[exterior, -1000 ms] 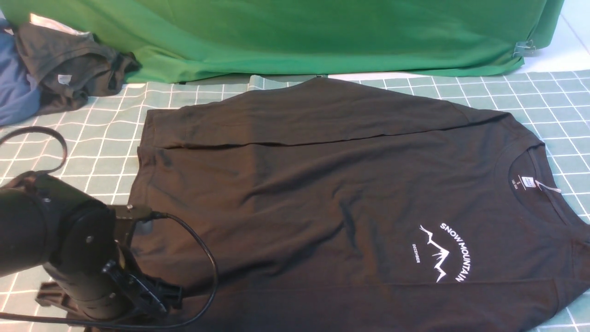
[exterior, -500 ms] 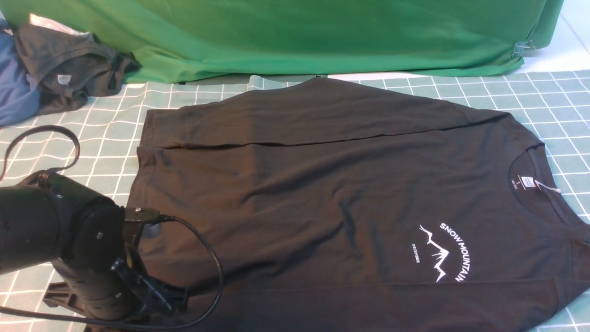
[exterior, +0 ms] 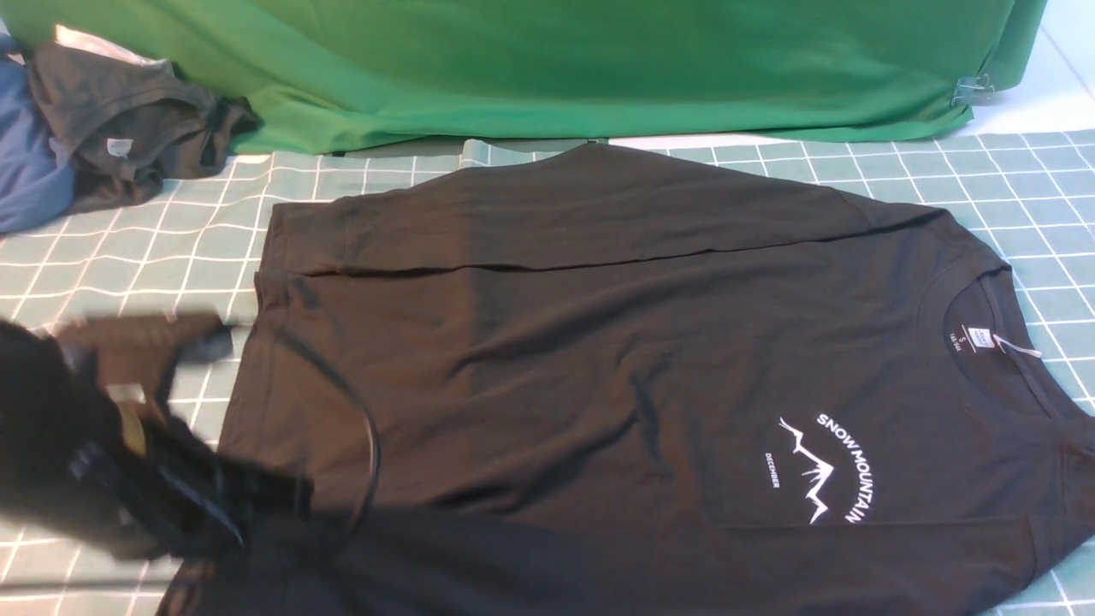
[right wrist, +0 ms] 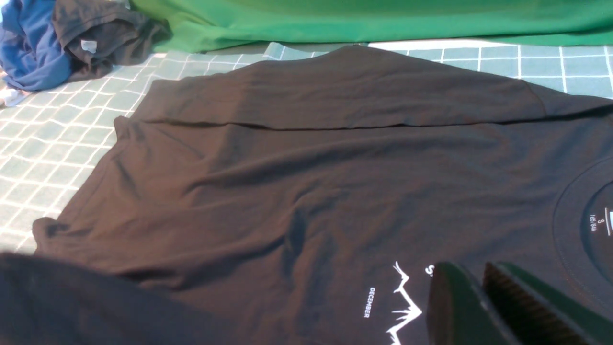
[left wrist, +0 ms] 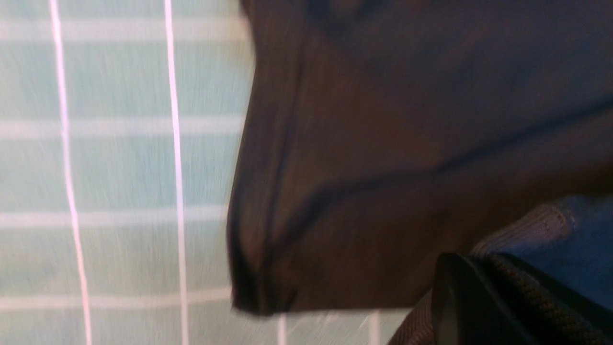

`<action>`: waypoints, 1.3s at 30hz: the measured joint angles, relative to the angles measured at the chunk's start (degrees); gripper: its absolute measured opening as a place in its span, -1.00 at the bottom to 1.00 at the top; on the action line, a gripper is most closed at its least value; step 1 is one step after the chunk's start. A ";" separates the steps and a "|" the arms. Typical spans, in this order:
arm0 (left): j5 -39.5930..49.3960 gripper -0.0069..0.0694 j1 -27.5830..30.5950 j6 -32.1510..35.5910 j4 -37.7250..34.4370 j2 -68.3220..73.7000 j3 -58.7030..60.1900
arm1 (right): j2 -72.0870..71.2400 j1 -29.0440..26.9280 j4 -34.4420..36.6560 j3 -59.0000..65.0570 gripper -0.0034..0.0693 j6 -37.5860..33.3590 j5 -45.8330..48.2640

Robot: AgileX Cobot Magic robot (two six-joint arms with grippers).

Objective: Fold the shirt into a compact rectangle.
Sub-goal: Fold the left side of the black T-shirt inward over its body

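A black long-sleeved shirt lies flat on a green checked mat, seen from between my two arms. Its long axis runs left to right, with the hem at my left and the collar at my right.

Beyond the shirt's hem end, well apart from it, a crumpled grey garment sits against a blue cloth. A large green cloth lies along the shirt's far side.

At the shirt's near hem corner, my left gripper is blurred. Its jaws are closed, and they seem to pinch the ribbed cuff of the near sleeve. The far sleeve lies straight beside the body, along the shirt's far edge.

Further right, a white mountain print marks the chest, just short of the collar.

My right gripper hovers off the shirt's near side, short of that print. Its jaws stand almost together, with nothing between them.

The coming fold turns on this: the shirt stretches away beyond my left jaws to its far edge, so the cuff probably has to travel across the shirt's width. My left arm is nearer the hem, my right arm nearer the collar.
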 joint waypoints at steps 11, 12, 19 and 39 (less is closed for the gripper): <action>0.49 -0.80 0.00 0.00 9.53 6.75 -19.90 | 0.00 0.00 0.00 0.00 -0.67 0.00 0.00; 0.49 -0.80 0.00 0.00 10.17 7.94 -20.81 | 0.00 0.00 0.00 0.00 -0.67 0.00 0.00; -0.44 -0.80 0.93 -1.63 17.40 19.69 -27.24 | 0.00 0.00 -0.06 0.00 -0.65 0.00 0.00; -5.28 -0.75 7.15 4.77 13.55 35.30 -35.72 | 0.00 0.00 -0.07 0.00 -0.62 0.00 0.00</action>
